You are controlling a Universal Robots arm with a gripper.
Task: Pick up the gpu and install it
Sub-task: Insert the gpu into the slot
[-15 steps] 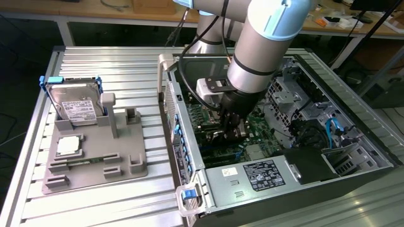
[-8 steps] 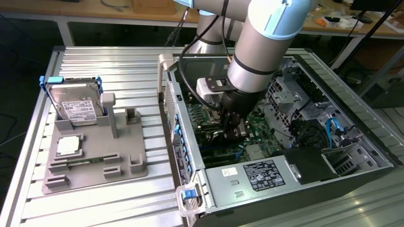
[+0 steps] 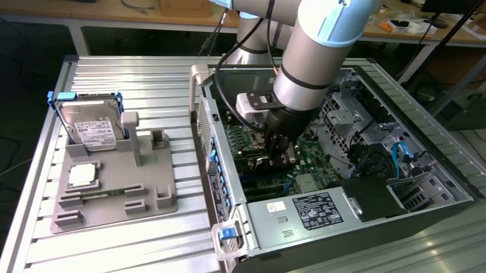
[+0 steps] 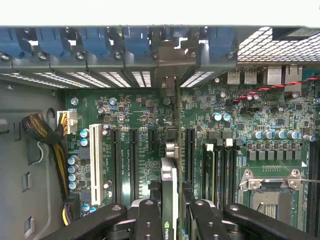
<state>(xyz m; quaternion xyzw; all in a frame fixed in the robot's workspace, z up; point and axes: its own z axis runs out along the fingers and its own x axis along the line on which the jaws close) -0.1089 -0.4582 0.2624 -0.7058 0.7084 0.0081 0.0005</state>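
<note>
Dark gpu (image 4: 169,180), one, edge-on in jaws, one green motherboard (image 4: 135,107)

End effector (image 4: 170,206) gripping gpu (image 4: 169,175), edge-on over motherboard (image 4: 250,125)

A robotics lab or workshop bench. A worktop (image 3: 129,71) of ribbed aluminium profile carries an open desktop computer case (image 3: 425,122) and a grey fixture (image 3: 114,199) holding a hard drive (image 3: 95,131). A robot arm (image 3: 319,57) reaches into the case, its pincer (image 4: 172,210) clamped on a gpu (image 4: 169,170) above the green motherboard (image 4: 145,107). Behind stand wooden benches (image 3: 99,14) strewn with cables and small gear.
</note>
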